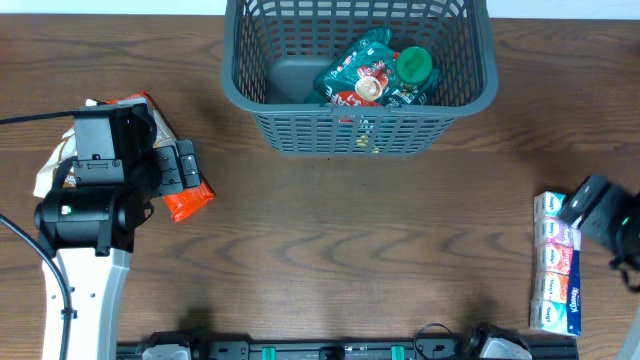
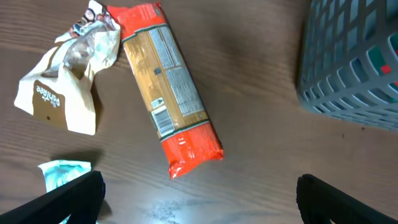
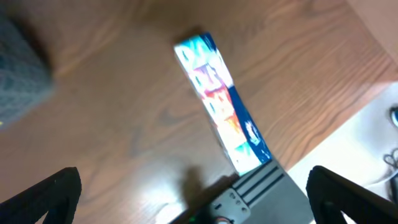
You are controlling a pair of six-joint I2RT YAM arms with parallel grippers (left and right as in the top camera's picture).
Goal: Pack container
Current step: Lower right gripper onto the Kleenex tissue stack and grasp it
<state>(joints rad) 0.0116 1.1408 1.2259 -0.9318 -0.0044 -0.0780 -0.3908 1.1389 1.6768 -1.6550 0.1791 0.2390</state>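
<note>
Overhead view, container: a dark grey plastic basket, rectangular, with lattice-slotted walls and a thick rolled rim, is standing at the far centre of the bench, well apart from both arms.
Container contents: glossy green packets and a round green lid are lying heaped toward its right side; the solid floor is showing at the left.
Bench: brown wood-grain surface.
Pasta pack: a long film sleeve with red ends and pale strands inside is lying flat on the diagonal; its back label has a barcode and print too small to read.
Beige bag: a crumpled pouch is touching the pasta pack's upper end; the white script on its brown mark is not surely legible.
Teal wrapper: crinkled, is peeking out beside the left finger.
Tissue strip: a blue row of joined packs with coloured panels is lying at the right edge; lettering blurred.
Left end effector: is hovering above the pasta pack, fingers spread wide, gripping nothing.
Right end effector: is hovering by the tissue strip, fingers wide apart, empty.
</note>
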